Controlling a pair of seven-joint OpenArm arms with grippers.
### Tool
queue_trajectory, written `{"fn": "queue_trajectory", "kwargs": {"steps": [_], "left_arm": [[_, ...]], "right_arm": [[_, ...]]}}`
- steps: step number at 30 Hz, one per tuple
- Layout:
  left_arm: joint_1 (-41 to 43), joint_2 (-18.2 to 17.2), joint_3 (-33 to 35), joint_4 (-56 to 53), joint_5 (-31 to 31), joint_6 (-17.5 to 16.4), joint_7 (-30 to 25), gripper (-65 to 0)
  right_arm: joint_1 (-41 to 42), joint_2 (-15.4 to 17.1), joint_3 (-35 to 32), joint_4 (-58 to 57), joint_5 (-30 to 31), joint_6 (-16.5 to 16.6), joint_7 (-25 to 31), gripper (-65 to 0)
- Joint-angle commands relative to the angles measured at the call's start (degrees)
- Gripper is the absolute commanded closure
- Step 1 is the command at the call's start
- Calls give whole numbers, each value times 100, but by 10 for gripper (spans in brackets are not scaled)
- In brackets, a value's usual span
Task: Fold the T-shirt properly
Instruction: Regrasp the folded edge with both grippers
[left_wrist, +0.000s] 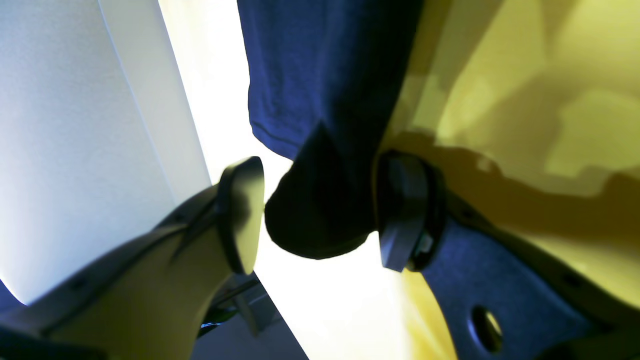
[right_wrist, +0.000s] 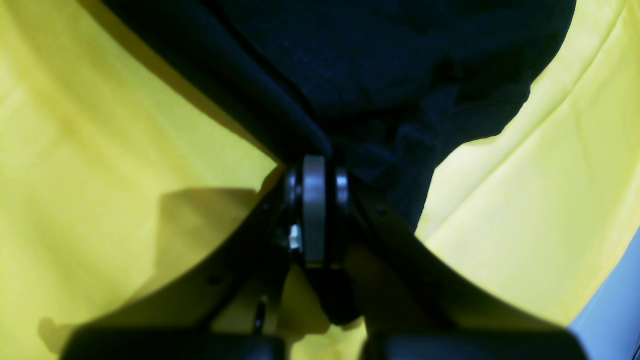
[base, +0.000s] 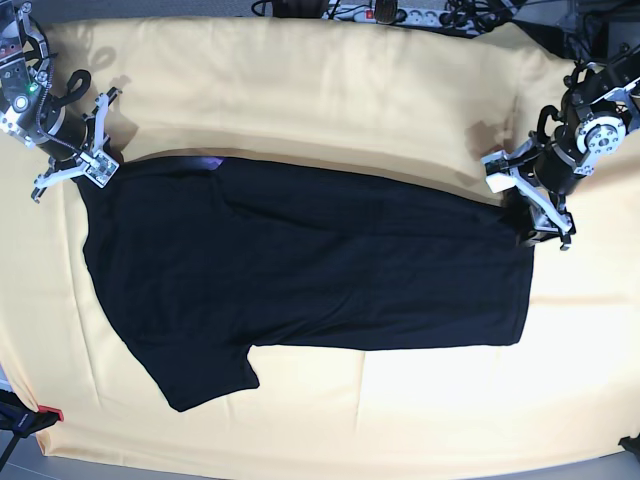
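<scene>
While right gripper (right_wrist: 314, 170) clamps T-shirt (base: 300, 270) edge, left gripper (left_wrist: 320, 210) wide apart, cloth fold betw. jaws.

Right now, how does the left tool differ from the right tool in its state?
The left tool stands open, a fold of the T-shirt loose between its fingers; the right tool is shut on the T-shirt. In the base view, the left tool is at the hem end, the right tool at the shoulder end. Both sit over the yellow tablecloth.
</scene>
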Motion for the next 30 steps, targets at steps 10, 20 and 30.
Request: {"fn": "queue_trajectory", "kwargs": {"steps": [10,20,30], "left_arm": [[-125,-109,-138,79,72,96,-55,-262],[-125,-111,-138,79,-199,-129,79,-288],[-125,-111,-138,79,-393,-772,114,-405]], "right_arm": [[42,114,59,68,20,-42,85,0],[42,114,59,68,17,-42,83,0],[31,114,59,68,20,-42,-2,0]]}}
